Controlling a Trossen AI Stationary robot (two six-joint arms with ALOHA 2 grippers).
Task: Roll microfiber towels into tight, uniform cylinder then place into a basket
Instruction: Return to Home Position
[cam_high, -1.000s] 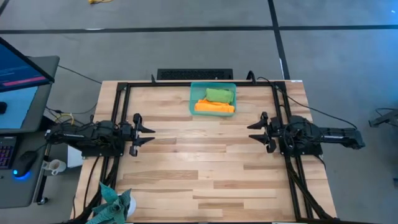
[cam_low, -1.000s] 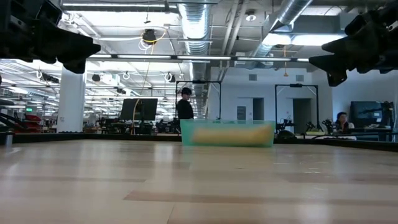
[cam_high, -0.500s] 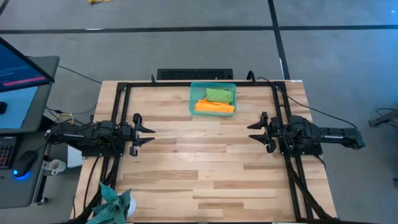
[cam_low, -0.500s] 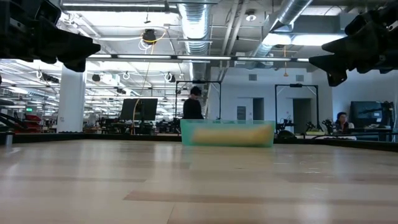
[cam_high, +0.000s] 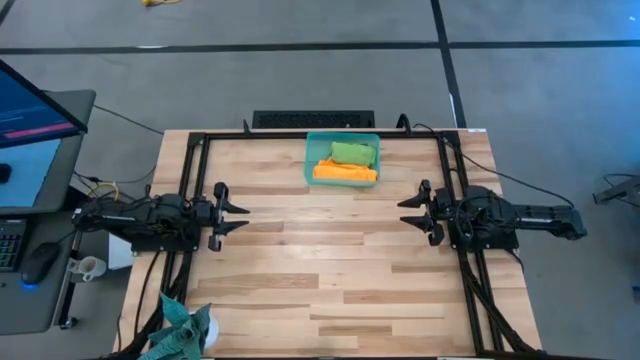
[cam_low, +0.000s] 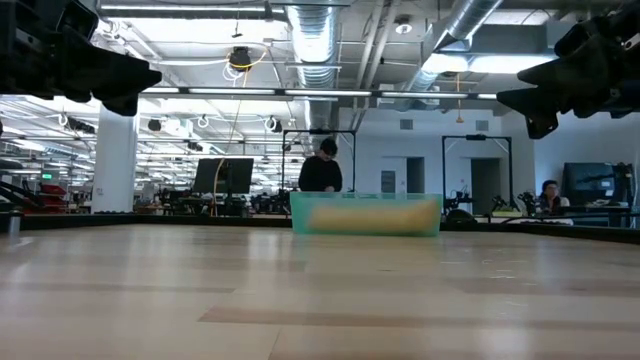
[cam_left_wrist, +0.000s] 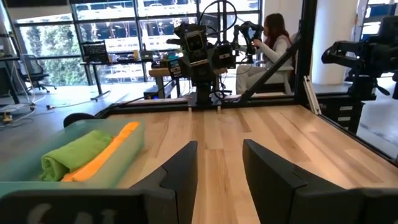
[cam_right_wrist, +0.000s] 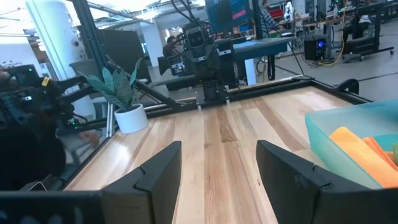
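Observation:
The teal basket (cam_high: 342, 160) stands at the table's far edge, near the middle. Inside it lie two rolled microfiber towels: the lime green one (cam_high: 353, 152) on the far side, the orange one (cam_high: 345, 173) on the near side. They also show in the left wrist view as a green roll (cam_left_wrist: 74, 154) and an orange roll (cam_left_wrist: 102, 158). My left gripper (cam_high: 243, 213) hovers open at the table's left side, pointing level toward the right. My right gripper (cam_high: 403, 213) hovers open at the right side, pointing level toward the left. Both are far from the basket and hold nothing.
A potted plant (cam_high: 180, 330) stands at the table's near left corner. A black frame (cam_high: 195, 140) runs around the table's edges. In the low view a person (cam_low: 321, 170) stands in the room behind the basket. The wooden tabletop (cam_high: 330, 260) lies between the arms.
Both arms have kept still. Only the person in the room behind the table has walked toward the right.

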